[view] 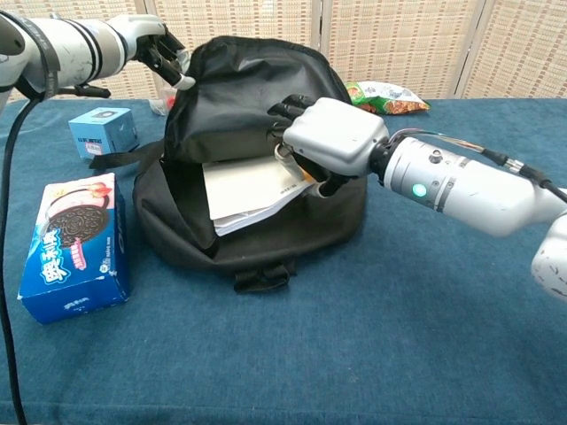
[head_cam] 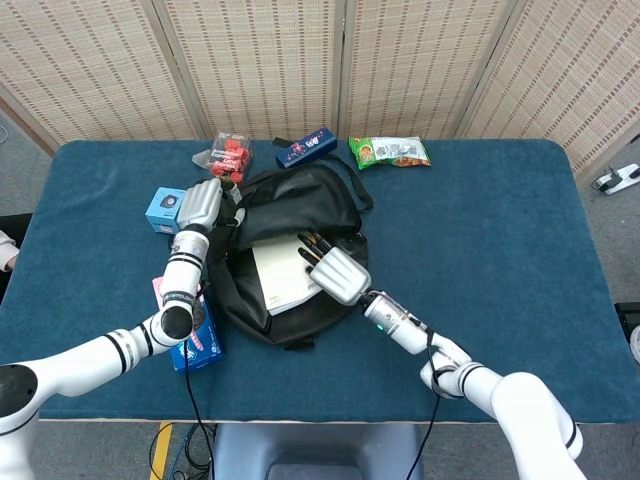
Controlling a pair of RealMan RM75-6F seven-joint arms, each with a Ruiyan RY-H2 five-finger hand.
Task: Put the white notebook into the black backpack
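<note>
The black backpack (head_cam: 300,205) (view: 257,97) lies open in the middle of the blue table, its mouth facing the table's near edge. The white notebook (head_cam: 280,275) (view: 244,190) sits mostly inside that mouth, with its near corner still showing. My right hand (head_cam: 335,270) (view: 326,137) grips the notebook's right edge at the opening. Holding the upper flap lifted at its left corner is my left hand (head_cam: 203,203) (view: 159,53).
A blue cookie box (head_cam: 195,340) (view: 75,243) lies left of the backpack. A small blue box (head_cam: 165,208) (view: 102,131), a red packet (head_cam: 228,155), a dark blue bar (head_cam: 306,146) and a green snack bag (head_cam: 390,152) (view: 385,96) lie along the far side.
</note>
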